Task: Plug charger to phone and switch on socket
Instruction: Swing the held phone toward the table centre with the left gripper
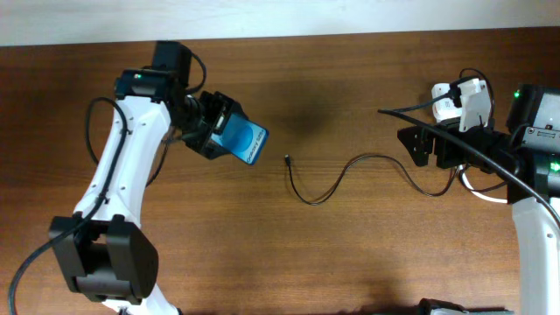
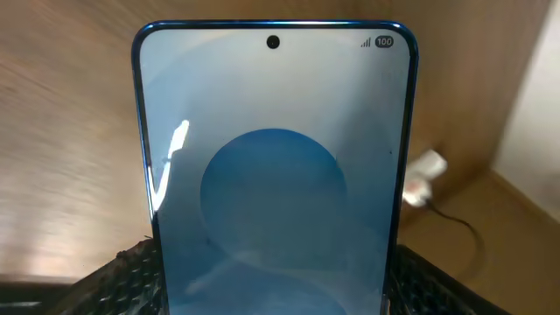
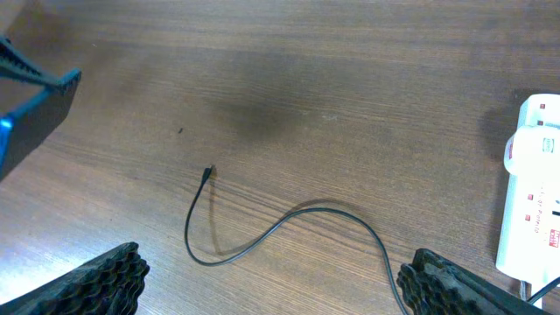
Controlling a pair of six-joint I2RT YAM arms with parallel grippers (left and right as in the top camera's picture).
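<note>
My left gripper (image 1: pixel 219 131) is shut on the phone (image 1: pixel 243 140), a slim smartphone with a bright blue screen, and holds it above the table at the left. In the left wrist view the phone (image 2: pixel 273 175) fills the frame between my fingers. The charger (image 1: pixel 337 181), a thin black cable, lies curved on the table middle, its plug tip (image 1: pixel 288 159) pointing toward the phone. In the right wrist view the charger (image 3: pixel 289 219) lies between my wide-open right fingers (image 3: pixel 271 280). The white socket (image 1: pixel 455 96) lies at the far right, partly under my right gripper (image 1: pixel 420 144); it also shows in the right wrist view (image 3: pixel 529 206).
The wooden table (image 1: pixel 350 254) spans the view, with a pale wall strip (image 1: pixel 280 17) beyond its far edge. A thick white cord (image 1: pixel 477 194) runs by the right arm's wrist. The left arm's body (image 1: pixel 105 254) occupies the front left.
</note>
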